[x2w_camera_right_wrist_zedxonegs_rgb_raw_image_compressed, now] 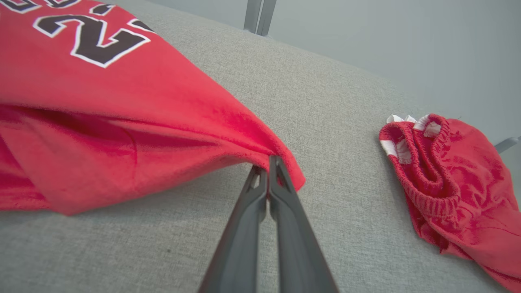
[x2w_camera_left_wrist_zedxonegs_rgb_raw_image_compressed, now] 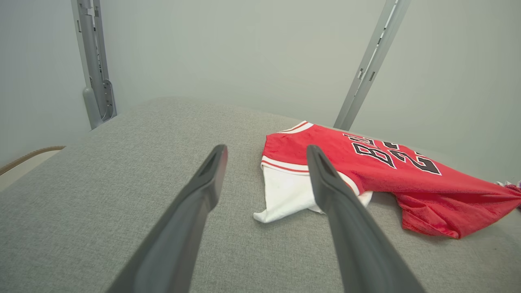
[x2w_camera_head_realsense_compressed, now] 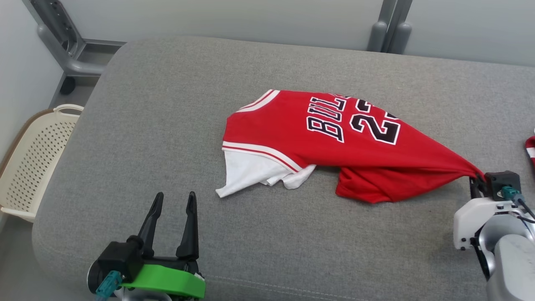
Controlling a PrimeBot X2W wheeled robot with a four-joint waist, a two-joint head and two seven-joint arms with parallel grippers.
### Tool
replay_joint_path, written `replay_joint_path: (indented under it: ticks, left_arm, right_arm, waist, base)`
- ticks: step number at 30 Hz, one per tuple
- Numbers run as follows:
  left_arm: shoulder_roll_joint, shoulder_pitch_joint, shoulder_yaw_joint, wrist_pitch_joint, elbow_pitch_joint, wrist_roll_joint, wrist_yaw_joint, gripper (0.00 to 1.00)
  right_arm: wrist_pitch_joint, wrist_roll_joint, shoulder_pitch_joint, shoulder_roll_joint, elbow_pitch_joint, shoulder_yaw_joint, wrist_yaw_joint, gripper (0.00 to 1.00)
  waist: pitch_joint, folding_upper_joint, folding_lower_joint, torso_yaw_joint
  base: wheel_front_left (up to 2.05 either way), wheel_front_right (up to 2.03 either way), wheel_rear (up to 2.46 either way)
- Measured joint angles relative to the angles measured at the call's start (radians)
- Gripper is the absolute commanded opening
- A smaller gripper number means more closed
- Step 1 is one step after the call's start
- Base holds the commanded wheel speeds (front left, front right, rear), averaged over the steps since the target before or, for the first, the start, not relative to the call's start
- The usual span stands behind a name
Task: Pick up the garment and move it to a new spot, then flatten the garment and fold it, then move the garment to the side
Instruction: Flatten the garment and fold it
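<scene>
A red basketball jersey [x2w_camera_head_realsense_compressed: 334, 138] with black lettering and a white layer under its left end lies crumpled on the grey cushioned surface [x2w_camera_head_realsense_compressed: 167, 138]. My right gripper [x2w_camera_head_realsense_compressed: 476, 177] is shut on the jersey's right corner, stretching the cloth to a point. In the right wrist view the shut fingers [x2w_camera_right_wrist_zedxonegs_rgb_raw_image_compressed: 266, 162] pinch the red hem [x2w_camera_right_wrist_zedxonegs_rgb_raw_image_compressed: 281, 154]. My left gripper [x2w_camera_head_realsense_compressed: 173, 200] stands open near the front edge, left of the white part [x2w_camera_head_realsense_compressed: 246, 171], holding nothing. The left wrist view shows the jersey [x2w_camera_left_wrist_zedxonegs_rgb_raw_image_compressed: 366, 162] beyond its open fingertips [x2w_camera_left_wrist_zedxonegs_rgb_raw_image_compressed: 266, 152].
Red shorts [x2w_camera_right_wrist_zedxonegs_rgb_raw_image_compressed: 443, 179] with a white-trimmed waistband lie bunched at the right; their edge shows at the head view's right border [x2w_camera_head_realsense_compressed: 531, 148]. A cream perforated basket [x2w_camera_head_realsense_compressed: 33, 159] stands on the floor at the left. Grey metal posts [x2w_camera_head_realsense_compressed: 388, 25] rise behind.
</scene>
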Motion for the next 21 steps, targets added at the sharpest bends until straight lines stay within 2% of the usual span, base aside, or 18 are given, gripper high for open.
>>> replay_joint_path:
  ticks: [7, 12, 13, 14, 15, 21]
  left_arm:
    - [0.0, 0.0, 0.005, 0.0, 0.001, 0.007, 0.0, 1.0]
    - [0.0, 0.0, 0.009, 0.0, 0.003, 0.01, -0.003, 1.0]
    - [0.0, 0.0, 0.009, 0.0, 0.004, 0.01, -0.003, 1.0]
    - [0.0, 0.0, 0.01, 0.0, 0.005, 0.011, -0.004, 1.0]
    - [0.0, 0.0, 0.01, 0.0, 0.006, 0.012, -0.004, 1.0]
    - [0.0, 0.0, 0.002, 0.0, 0.012, 0.015, -0.008, 1.0]
  right_arm:
    - [0.085, -0.003, 0.048, -0.086, -0.125, -0.01, 0.0, 0.0]
    - [0.124, 0.004, 0.05, -0.109, -0.177, 0.012, 0.0, 0.0]
    - [0.126, 0.007, 0.045, -0.11, -0.185, 0.017, 0.0, 0.09]
    - [0.134, 0.011, 0.037, -0.11, -0.191, 0.023, 0.0, 0.91]
    - [0.152, 0.017, 0.028, -0.109, -0.191, 0.031, 0.0, 1.0]
    - [0.261, 0.08, 0.044, -0.095, -0.156, 0.11, 0.0, 1.0]
  waist:
    - [-0.006, 0.0001, 0.0, -0.004]
    - [-0.005, 0.0, 0.0, -0.004]
    - [-0.005, 0.0, 0.0, -0.004]
    - [-0.005, 0.0, 0.0, -0.004]
    - [-0.005, 0.0, 0.0, -0.004]
    - [-0.015, 0.0, 0.0, 0.002]
  base:
    - [0.0, 0.0, 0.0]
    - [0.0, 0.0, 0.0]
    - [0.0, 0.0, 0.0]
    - [0.0, 0.0, 0.0]
    - [0.0, 0.0, 0.0]
    - [0.0, 0.0, 0.0]
